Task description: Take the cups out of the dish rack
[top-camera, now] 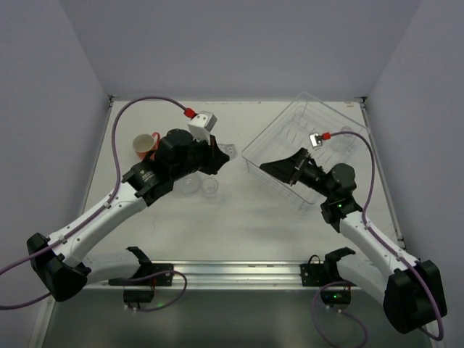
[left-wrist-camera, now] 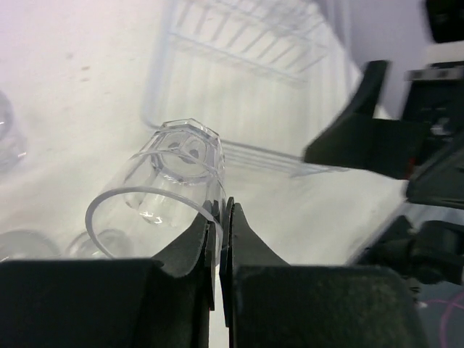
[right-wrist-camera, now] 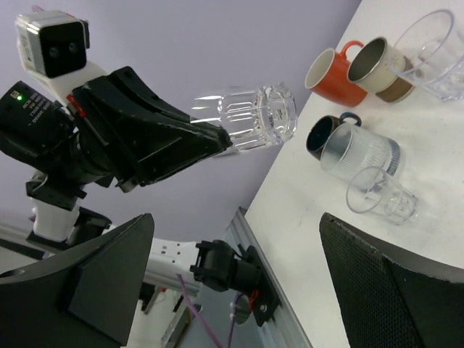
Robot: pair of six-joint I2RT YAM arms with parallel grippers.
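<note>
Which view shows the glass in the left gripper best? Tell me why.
The right wrist view: the glass shows whole, side on, sticking out of the left gripper. The left wrist view looks along it, its rim pinched between the fingers. The top view gives only a faint glint.

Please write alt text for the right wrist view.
The left gripper holds a clear tumbler by its rim, off the table. On the table are an orange mug, a beige cup, a dark blue cup and other clear tumblers.
</note>
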